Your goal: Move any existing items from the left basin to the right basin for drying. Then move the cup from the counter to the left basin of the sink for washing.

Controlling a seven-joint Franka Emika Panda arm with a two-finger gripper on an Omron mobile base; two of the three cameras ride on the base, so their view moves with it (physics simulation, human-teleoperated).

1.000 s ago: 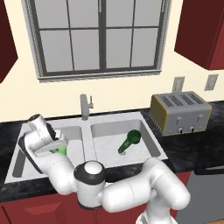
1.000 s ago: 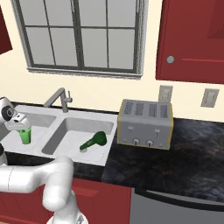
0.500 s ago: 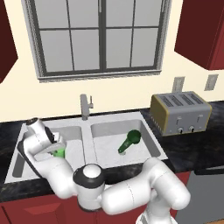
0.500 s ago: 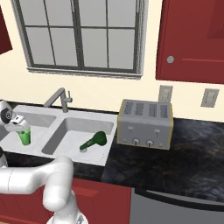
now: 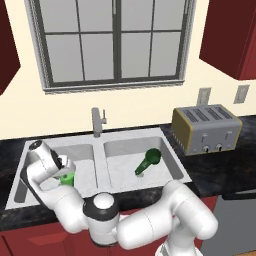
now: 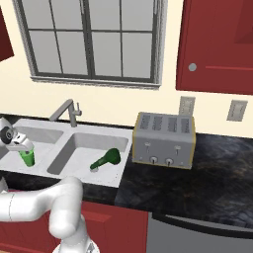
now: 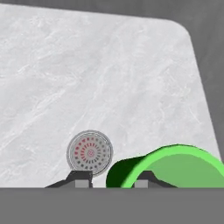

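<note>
Lowered a little since the earlier frames: gripper (image 5: 64, 169) and bright green cup (image 5: 67, 177), now down inside the left basin (image 5: 30, 167) at the lower left of the left base view, nothing else shifted. In the right base view, same cup (image 6: 27, 157) upright at the far left edge under the gripper (image 6: 22, 146), inside the left basin (image 6: 42, 134). In the hand view, cup (image 7: 170, 168) at the lower right, open rim toward the camera, one dark fingertip (image 7: 78, 179) just left of the rim and the other inside it (wall of the cup between the two). Jaws slightly parted about that wall; whether pressing on it or just let go, cannot tell. Basin floor (image 7: 109, 78) pale and marbled, round drain (image 7: 89, 151) at lower centre, just left of the cup.

Right basin (image 5: 165, 147) in the centre of the left base view: dark green bottle-like object (image 5: 148, 161) lying on its side on the floor, wide round end toward upper right, narrow neck toward lower left. Same object (image 6: 105, 160) in the right basin (image 6: 74, 146) in the right base view, left of centre. Grey faucet (image 5: 97, 121) behind the divider of the sink (image 5: 100, 165). On the black speckled counter (image 5: 220, 162), right of the sink, a four-slot toaster (image 5: 206, 129).
</note>
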